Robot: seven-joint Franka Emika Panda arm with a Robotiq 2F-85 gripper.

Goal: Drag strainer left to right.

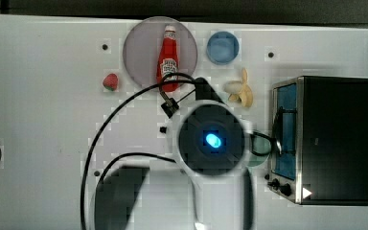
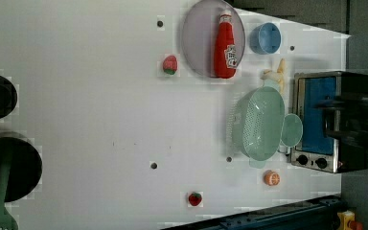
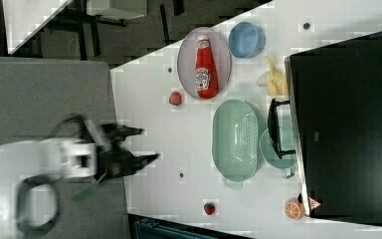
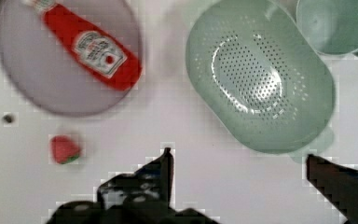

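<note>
Pincer (image 4: 237, 158) fingers stand spread apart above the white worktop (image 2: 100, 120), holding nothing. In the right view, the toaster oven (image 3: 348, 124) fills the right side; the strainer (image 3: 235, 141) lies just left of it, beside the teal cup (image 3: 278, 149), below the plate (image 3: 204, 57) with its ketchup bottle (image 3: 205, 67).

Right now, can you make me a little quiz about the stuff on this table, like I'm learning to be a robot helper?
1. True or false: the ketchup bottle lies on the grey plate.
2. What sits right beside the strainer, towards the toaster oven? A) blue bowl B) teal cup C) banana
3. Fill in: the gripper fingers are ____ and hold nothing.

Key:
1. True
2. B, the teal cup
3. open
</note>
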